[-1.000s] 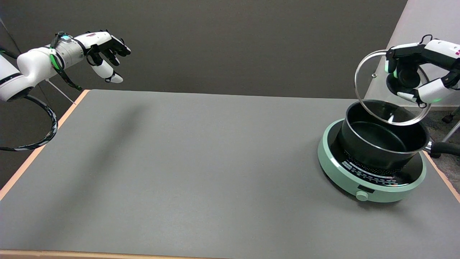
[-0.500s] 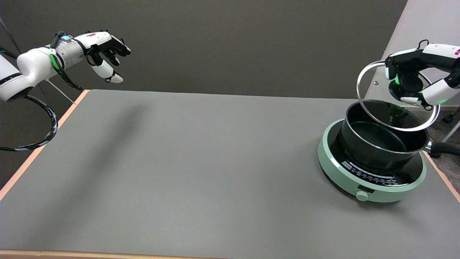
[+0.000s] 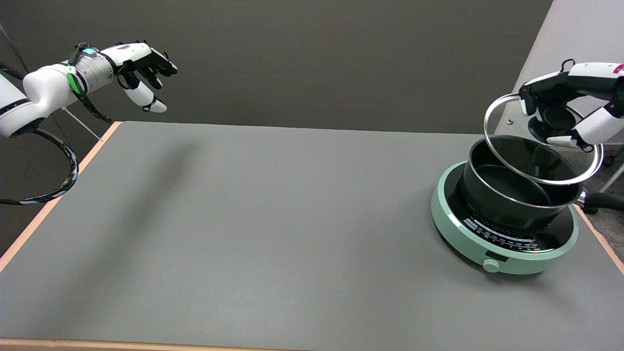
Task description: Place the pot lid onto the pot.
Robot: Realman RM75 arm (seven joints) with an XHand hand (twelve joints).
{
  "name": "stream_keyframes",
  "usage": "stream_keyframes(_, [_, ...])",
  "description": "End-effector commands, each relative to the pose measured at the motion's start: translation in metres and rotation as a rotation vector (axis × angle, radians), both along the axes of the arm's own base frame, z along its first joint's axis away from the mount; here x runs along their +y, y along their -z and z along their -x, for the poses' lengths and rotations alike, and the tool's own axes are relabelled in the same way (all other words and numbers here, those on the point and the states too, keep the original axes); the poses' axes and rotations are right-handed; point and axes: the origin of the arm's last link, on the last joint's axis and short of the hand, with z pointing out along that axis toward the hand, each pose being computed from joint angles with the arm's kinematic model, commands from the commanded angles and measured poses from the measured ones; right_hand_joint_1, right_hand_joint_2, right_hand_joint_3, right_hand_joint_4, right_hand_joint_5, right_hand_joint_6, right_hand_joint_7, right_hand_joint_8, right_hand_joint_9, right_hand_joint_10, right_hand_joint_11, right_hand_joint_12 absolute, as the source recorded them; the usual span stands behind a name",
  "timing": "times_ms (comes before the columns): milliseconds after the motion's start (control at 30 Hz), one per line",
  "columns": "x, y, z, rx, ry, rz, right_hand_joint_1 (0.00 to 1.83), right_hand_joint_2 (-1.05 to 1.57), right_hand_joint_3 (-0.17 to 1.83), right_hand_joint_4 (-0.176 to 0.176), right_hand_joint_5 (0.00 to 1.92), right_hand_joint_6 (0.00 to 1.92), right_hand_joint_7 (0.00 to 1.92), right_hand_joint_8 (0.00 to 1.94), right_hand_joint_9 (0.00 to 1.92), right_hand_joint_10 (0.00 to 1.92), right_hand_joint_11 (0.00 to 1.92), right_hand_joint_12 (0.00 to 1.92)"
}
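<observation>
1. Worktop [image 3: 253, 234]: grey matte surface, pale wood edging visible along left, near and far-right borders.
2. Backdrop [image 3: 312, 58]: dark grey-brown wall behind the worktop; lighter panel [image 3: 560, 29] at upper right.
3. Floor strip [image 3: 602, 161] past the worktop's right edge, with part of a metal leg and a caster.
4. Induction cooker [image 3: 492, 253]: round, mint green, black top, one front knob; at the worktop's right end.
5. Pot [image 3: 507, 200]: black, steel-rimmed, seated on the cooker, handle pointing right.
6. Pot lid [image 3: 507, 141]: glass, steel-rimmed, tilted, raised above the pot's far side, lower edge near the rim.
7. Right robot hand [image 3: 568, 112]: grasping the lid's black knob.
8. Left robot hand [image 3: 141, 68]: aloft at upper left, cable looped below.
</observation>
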Motion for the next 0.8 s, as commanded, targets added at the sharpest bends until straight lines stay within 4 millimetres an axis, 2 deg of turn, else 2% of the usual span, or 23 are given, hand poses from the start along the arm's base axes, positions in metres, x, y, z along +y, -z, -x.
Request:
stream_keyframes(33, [-0.008, 0.011, 0.004, -0.043, 0.126, -0.028, 1.50, 1.07, 0.83, 0.176, 0.47, 1.61, 0.63, 1.80, 0.64, 1.92, 0.16, 1.92])
stream_keyframes(233, [-0.012, 0.013, 0.009, -0.052, 0.139, -0.036, 1.50, 1.07, 0.83, 0.176, 0.47, 1.63, 0.63, 1.80, 0.64, 1.92, 0.15, 1.92])
stream_keyframes(800, [-0.015, 0.000, 0.020, -0.049, 0.215, -0.006, 1.50, 1.06, 0.83, 0.176, 0.48, 1.65, 0.63, 1.80, 0.64, 1.92, 0.17, 1.92])
